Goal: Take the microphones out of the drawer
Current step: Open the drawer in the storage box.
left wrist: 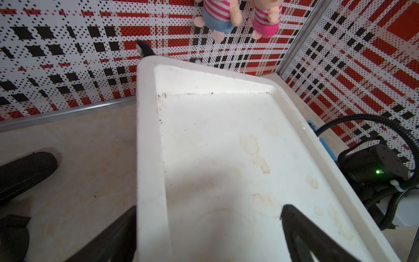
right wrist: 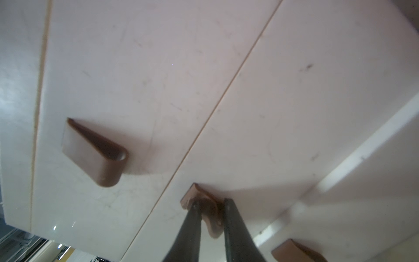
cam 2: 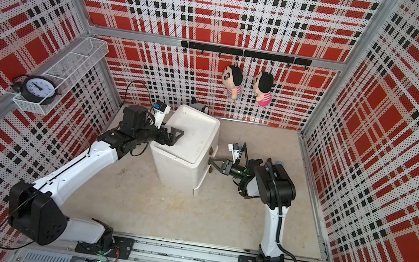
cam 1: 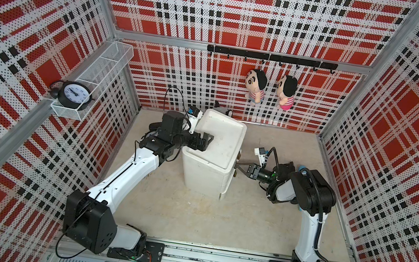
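A white drawer cabinet (cam 1: 205,171) (cam 2: 180,167) stands mid-floor, its drawer fronts facing my right arm. The microphone is hidden. In the right wrist view my right gripper (right wrist: 212,202) is closing on the brown handle (right wrist: 213,226) of the middle drawer (right wrist: 283,108); another handle (right wrist: 95,158) sits on the drawer beside it and a third handle (right wrist: 294,251) on the far one. In both top views my right gripper (cam 1: 237,166) (cam 2: 210,161) meets the cabinet's front. My left gripper (left wrist: 209,207) (cam 1: 205,142) stands open astride the cabinet's top rim (left wrist: 147,158).
Two plush dolls (cam 1: 255,85) (cam 1: 286,91) hang from a black hook rail (cam 1: 271,57) on the back wall. A black-and-white plush (cam 1: 223,109) lies behind the cabinet. A clock (cam 1: 73,94) sits in a wire shelf on the left wall. A dark rounded object (left wrist: 27,170) lies left of the cabinet.
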{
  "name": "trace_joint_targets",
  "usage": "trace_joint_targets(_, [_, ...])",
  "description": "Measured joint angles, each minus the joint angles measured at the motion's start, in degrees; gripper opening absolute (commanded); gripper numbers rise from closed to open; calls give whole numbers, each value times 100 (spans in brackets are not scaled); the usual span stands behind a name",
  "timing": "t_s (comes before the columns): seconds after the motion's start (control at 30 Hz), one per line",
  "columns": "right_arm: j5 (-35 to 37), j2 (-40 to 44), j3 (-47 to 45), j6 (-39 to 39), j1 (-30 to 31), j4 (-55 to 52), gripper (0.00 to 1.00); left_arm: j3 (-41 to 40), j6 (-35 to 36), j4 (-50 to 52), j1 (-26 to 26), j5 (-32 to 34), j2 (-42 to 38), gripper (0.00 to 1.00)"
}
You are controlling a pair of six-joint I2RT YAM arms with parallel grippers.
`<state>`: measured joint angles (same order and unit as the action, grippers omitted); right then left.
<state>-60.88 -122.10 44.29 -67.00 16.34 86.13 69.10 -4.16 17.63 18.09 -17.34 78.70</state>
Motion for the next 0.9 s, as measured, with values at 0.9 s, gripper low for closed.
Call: trace_joint_targets(0.9, [221,1397,-4,2787,-219,-3718,0,-2,2,0,0,0,2,98])
